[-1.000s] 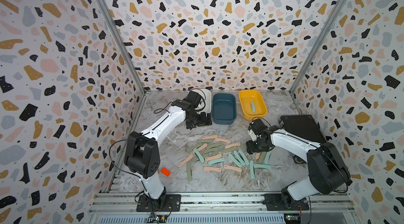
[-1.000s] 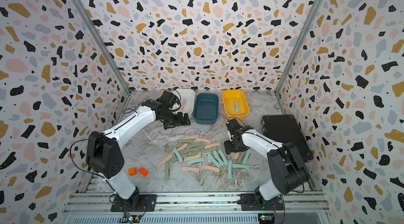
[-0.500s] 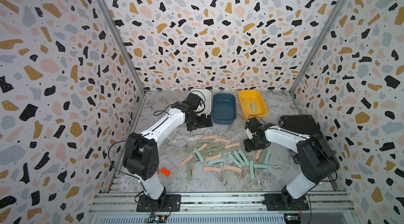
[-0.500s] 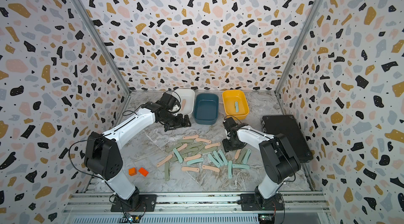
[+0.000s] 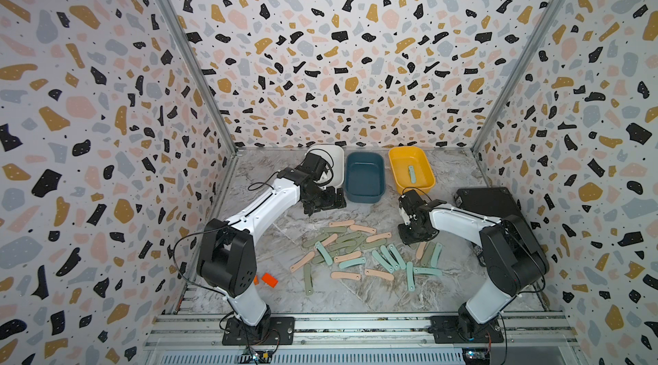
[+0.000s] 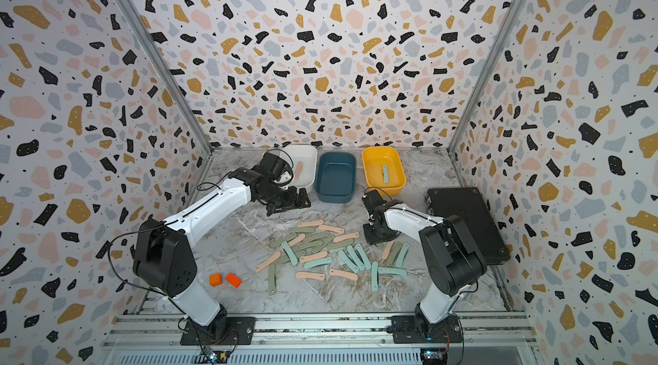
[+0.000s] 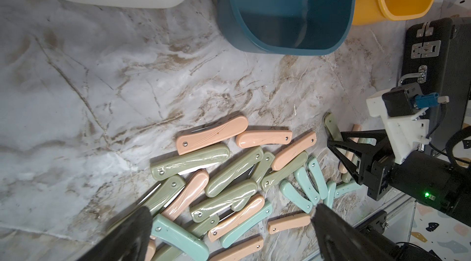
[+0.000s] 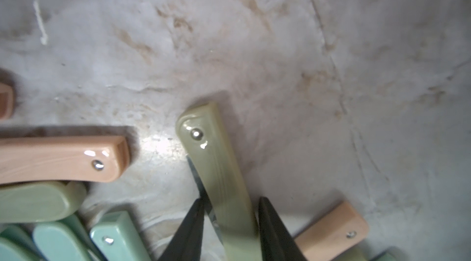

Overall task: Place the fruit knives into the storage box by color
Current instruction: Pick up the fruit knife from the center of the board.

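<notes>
Knife (image 8: 211,150), green, looks light, stiff, slippy gloss; my right gripper (image 8: 230,200) pinches it mid-handle across the width, left gripper (image 7: 232,210) spread wide, empty

Pink/green/teal folded knives (image 5: 348,257) heaped mid-table; one green knife (image 8: 224,183) flat btwn jaws.

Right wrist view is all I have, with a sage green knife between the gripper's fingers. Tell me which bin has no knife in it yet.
Observer: The blue bin, the middle of three at the back, is empty, so your sage green knife could probably go there.
Operator: Now report the left gripper.
Observer: The left gripper is open and empty, between the white bin and the knife pile.
</notes>
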You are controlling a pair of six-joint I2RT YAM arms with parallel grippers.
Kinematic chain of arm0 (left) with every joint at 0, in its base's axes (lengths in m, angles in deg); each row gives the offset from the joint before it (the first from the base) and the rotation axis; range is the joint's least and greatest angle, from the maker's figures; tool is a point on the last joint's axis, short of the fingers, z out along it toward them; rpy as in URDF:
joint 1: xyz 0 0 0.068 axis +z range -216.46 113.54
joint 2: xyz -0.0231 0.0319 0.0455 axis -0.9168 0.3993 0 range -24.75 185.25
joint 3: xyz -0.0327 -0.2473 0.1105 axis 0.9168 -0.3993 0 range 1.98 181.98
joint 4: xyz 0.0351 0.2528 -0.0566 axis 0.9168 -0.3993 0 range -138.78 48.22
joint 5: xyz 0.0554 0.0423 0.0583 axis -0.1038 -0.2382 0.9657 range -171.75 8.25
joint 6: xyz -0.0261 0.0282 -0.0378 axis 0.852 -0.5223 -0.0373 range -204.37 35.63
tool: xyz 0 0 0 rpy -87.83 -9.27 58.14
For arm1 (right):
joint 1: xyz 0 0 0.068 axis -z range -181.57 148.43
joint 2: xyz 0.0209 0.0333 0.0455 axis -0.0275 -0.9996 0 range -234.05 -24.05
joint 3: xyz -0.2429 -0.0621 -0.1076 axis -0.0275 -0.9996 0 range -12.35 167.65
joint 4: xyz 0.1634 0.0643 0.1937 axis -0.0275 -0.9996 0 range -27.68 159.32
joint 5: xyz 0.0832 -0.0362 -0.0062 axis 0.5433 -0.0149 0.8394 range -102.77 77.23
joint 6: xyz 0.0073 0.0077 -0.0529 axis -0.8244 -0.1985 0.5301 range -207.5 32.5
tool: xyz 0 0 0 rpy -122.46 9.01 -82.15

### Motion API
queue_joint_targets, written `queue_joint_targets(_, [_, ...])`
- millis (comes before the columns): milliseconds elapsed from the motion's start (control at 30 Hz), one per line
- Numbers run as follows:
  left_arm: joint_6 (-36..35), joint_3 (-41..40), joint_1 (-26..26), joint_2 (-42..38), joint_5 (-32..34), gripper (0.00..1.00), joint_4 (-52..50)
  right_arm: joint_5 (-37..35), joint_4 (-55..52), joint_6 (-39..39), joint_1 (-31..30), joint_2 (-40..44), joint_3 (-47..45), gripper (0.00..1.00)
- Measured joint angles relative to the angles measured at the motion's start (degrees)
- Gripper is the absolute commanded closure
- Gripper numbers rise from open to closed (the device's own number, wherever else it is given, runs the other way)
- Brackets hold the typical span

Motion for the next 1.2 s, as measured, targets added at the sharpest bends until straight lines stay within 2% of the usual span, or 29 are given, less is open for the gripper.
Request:
queue_joint_targets(467, [-0.22, -2.10, 0.00, -1.33, 1.25, 0.01, -0.02, 0.09, 0.57, -2.45, 0.00, -0.66, 0.72, 0.76])
queue_joint_targets(833, [-0.20, -3.15, 0.02, -1.99, 1.77, 0.01, -0.02, 0.17, 0.07, -3.45, 0.02, 0.35, 0.72, 0.77])
queue_joint_targets(1200, [-0.13, -4.46, 0.35, -2.38, 2.34, 0.01, 0.11, 0.26, -1.14, -3.87, 0.02, 4.87, 0.74, 0.77])
